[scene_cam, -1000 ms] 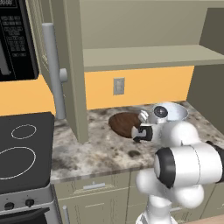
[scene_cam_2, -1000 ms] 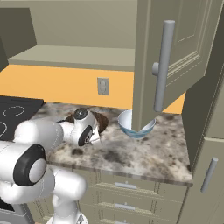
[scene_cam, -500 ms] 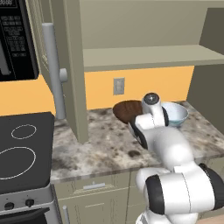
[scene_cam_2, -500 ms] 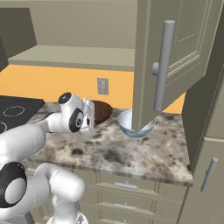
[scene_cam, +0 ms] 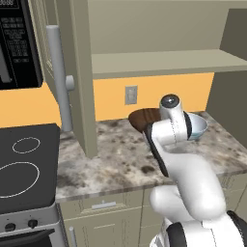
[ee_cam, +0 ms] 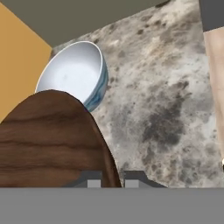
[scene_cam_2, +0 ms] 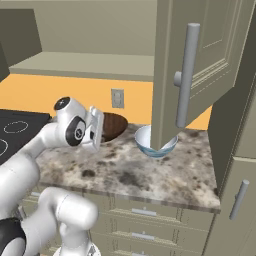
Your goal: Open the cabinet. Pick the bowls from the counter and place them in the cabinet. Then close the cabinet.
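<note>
No text, brand, number or sign can be read. The microwave (scene_cam: 17, 43), up and to the left of the stove top (scene_cam: 24, 164), carries a panel of small pale marks at its upper part, too blurred to make out. The stove top bears plain white rings, without lettering.

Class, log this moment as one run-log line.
cabinet: open | gripper: shut on wooden bowl, lifted | white-blue bowl: on counter

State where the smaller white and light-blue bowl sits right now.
The smaller white and light-blue bowl rests on the speckled counter, just right of the dark-brown wooden bowl, below the open cabinet door.
</note>
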